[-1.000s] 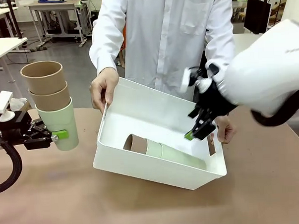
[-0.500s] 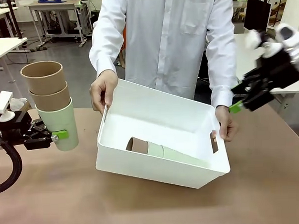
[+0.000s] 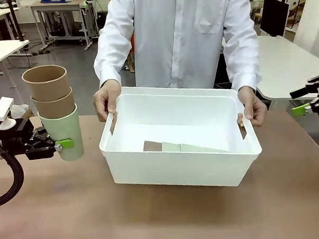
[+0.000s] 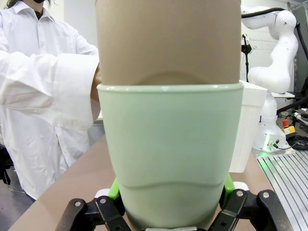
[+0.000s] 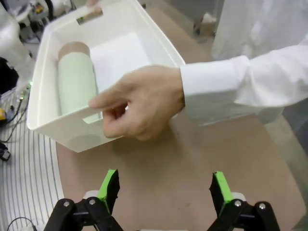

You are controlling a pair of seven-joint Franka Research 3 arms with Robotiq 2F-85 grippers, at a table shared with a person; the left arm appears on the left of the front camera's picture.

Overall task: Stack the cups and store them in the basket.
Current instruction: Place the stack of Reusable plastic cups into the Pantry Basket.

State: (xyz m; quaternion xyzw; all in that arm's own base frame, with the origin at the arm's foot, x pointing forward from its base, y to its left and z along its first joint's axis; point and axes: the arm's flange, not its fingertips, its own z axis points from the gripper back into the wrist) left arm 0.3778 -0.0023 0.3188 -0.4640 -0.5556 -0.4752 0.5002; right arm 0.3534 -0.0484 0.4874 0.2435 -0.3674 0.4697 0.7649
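Now my left gripper (image 3: 62, 143) clamps an upright stack of three cups (image 3: 53, 111), left of the basket (image 3: 177, 171). My right gripper (image 5: 163, 190) hangs wide apart and empty at the right. Inside the basket lie other cups (image 3: 183, 147).

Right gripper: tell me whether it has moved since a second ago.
Yes. The right gripper has withdrawn rightward from inside the basket to the table's right edge.

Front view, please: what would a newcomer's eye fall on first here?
A tall cup stack, two brown nested in a mint one, stands out at far left, clamped in the left gripper. In the middle, a person's hands hold the white basket, with more cups lying inside.
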